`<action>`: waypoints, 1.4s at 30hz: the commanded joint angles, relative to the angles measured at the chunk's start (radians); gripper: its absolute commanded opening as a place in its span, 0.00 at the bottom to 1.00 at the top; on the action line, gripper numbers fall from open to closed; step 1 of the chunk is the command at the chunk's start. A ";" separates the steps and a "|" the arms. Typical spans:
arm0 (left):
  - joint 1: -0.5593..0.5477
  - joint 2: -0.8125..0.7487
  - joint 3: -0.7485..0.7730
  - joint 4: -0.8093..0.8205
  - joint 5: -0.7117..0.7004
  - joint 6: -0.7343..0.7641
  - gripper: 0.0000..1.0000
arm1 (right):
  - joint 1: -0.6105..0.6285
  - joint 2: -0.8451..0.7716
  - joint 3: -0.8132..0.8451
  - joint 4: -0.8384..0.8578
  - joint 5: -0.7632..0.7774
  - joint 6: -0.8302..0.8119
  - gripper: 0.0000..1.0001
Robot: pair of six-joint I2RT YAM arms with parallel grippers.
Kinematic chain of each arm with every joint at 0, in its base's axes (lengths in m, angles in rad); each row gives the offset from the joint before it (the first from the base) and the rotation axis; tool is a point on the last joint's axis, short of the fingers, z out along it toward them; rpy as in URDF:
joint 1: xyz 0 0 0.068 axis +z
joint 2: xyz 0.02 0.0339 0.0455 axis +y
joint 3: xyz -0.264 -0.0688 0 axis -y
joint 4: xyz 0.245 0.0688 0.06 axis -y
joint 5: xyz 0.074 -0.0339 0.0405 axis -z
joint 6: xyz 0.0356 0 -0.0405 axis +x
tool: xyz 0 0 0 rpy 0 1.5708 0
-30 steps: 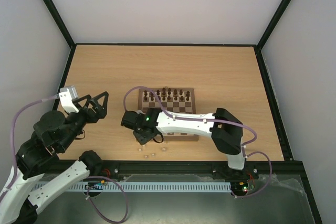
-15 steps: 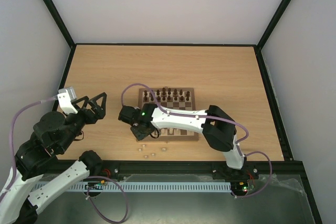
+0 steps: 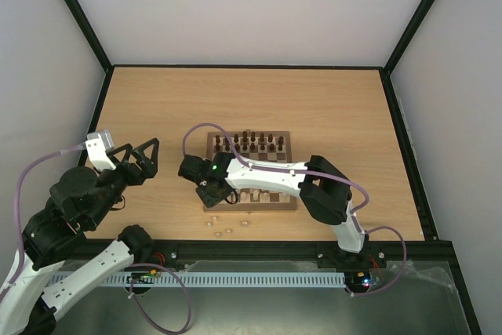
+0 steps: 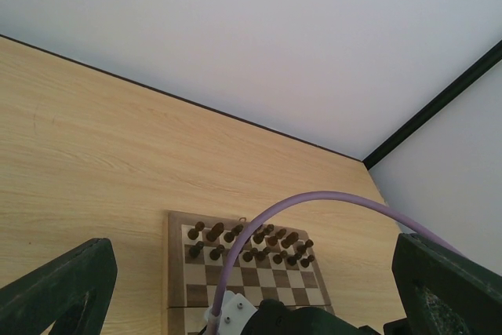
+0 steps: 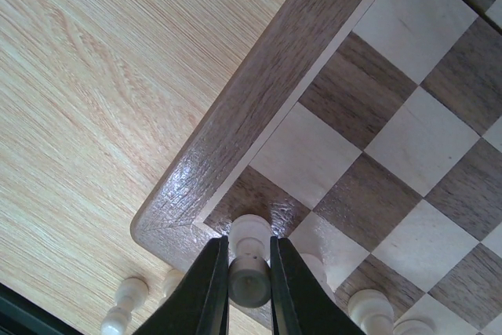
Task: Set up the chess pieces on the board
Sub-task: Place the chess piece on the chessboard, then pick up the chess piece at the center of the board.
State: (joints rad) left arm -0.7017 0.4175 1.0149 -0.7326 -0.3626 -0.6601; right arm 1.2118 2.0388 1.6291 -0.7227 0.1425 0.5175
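A small pale beige turned wooden chess piece (image 5: 249,259) is clamped between the two fingers of the right tool (image 3: 212,194), which are closed tight against its sides. It stands upright over the dark corner square at the near-left corner of the square wooden chessboard (image 3: 271,160) with dark brown and cream squares and a light brown border. Whether its base touches the square cannot be told. Other pale pieces (image 5: 369,306) stand on the board's near row, just beside the held one. The dark brown pieces (image 3: 249,143) fill two rows along the board's far edge. A few loose pale pieces (image 3: 227,231) lie on the light wooden bench (image 3: 329,107) just off the board's near-left corner. The board sits near the middle of the bench's near edge. The left tool (image 3: 138,151) hangs above the bench's left side, well apart from the board, with its fingers spread wide and nothing between them.
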 commanded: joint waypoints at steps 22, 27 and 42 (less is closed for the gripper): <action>0.005 0.006 0.006 -0.010 -0.021 0.016 0.99 | -0.009 0.007 -0.010 -0.006 -0.010 -0.022 0.29; 0.004 0.007 0.011 -0.011 -0.021 0.014 0.99 | -0.009 -0.045 -0.007 -0.009 0.000 -0.020 0.36; 0.005 0.111 0.004 0.004 0.020 0.026 0.99 | 0.032 -0.570 -0.345 -0.006 -0.002 0.086 0.57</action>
State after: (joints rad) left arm -0.7017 0.4908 1.0164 -0.7326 -0.3649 -0.6525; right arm 1.2308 1.5768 1.4403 -0.7059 0.1688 0.5636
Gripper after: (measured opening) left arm 0.991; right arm 0.543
